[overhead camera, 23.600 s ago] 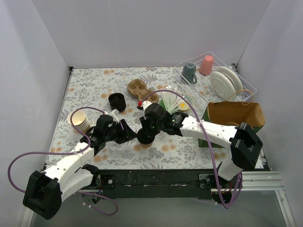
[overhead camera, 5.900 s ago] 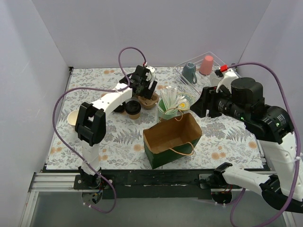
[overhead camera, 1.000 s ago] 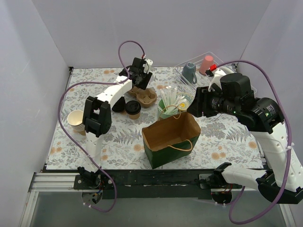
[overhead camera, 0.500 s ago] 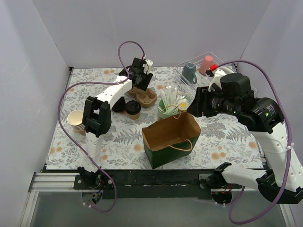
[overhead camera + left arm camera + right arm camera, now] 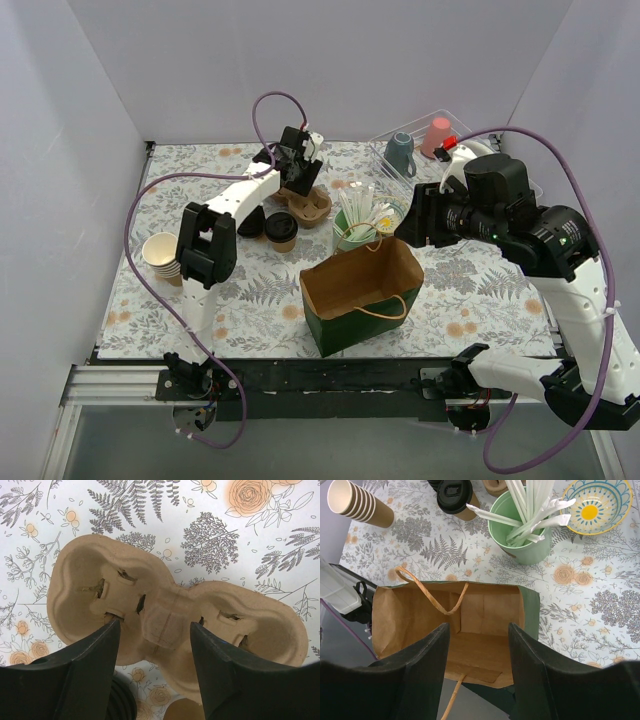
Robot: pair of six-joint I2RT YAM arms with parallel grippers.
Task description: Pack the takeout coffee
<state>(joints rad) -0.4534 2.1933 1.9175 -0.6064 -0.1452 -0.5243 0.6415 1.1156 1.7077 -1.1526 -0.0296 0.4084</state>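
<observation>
Our left gripper (image 5: 155,626) hangs open astride the middle bridge of the carrier (image 5: 80,580); we should drop straight and pinch that bridge, not a pocket wall. The takeout coffee (image 5: 281,228) stands just in front of it, base-side; our right gripper (image 5: 479,630) hovers open over the bag (image 5: 485,605).

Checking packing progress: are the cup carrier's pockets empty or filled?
Empty: both pockets of the cup carrier show bare pulp; the takeout coffee stands beside it, upright.
</observation>
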